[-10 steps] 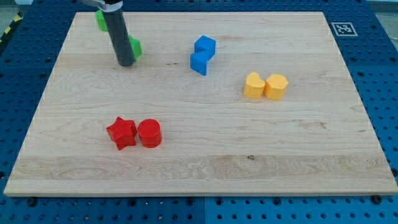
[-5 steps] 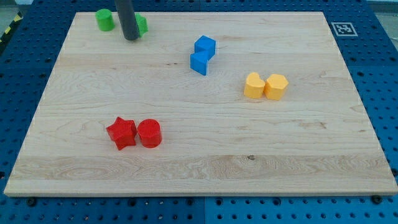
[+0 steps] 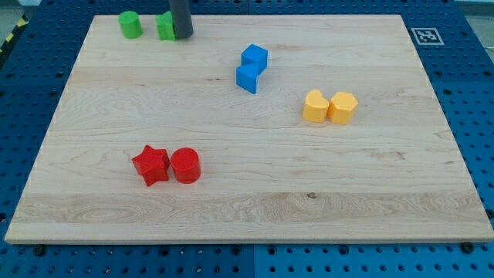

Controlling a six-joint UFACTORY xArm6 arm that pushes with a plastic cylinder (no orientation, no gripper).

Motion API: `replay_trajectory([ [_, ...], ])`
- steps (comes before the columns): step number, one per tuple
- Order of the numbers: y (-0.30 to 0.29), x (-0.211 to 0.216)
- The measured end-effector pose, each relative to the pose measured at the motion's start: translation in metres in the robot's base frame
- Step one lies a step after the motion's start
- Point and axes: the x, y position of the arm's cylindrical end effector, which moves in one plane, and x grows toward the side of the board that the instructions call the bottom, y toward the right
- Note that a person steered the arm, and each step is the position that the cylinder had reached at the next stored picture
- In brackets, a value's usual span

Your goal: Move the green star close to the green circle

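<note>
1. Sitting at the surface's (image 3: pixel 93 193) top-left: green circle (image 3: pixel 130 25).
2. Green star (image 3: pixel 165 25) near it, apart, to its right.
3. My tip (image 3: pixel 183 35) touches the star's right side; no claw fitted, so its state cannot be told.

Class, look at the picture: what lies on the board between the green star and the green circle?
Nothing: the camera view shows only bare wood between the green circle and the green star. My tip sits against the star's other side, toward the view's right.
</note>
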Motion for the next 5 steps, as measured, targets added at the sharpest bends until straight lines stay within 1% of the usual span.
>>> replay_trajectory([
  [1,-0.026,-0.02],
  [2,-0.015,-0.032],
  [4,0.027,-0.027],
  [5,0.023,-0.039],
])
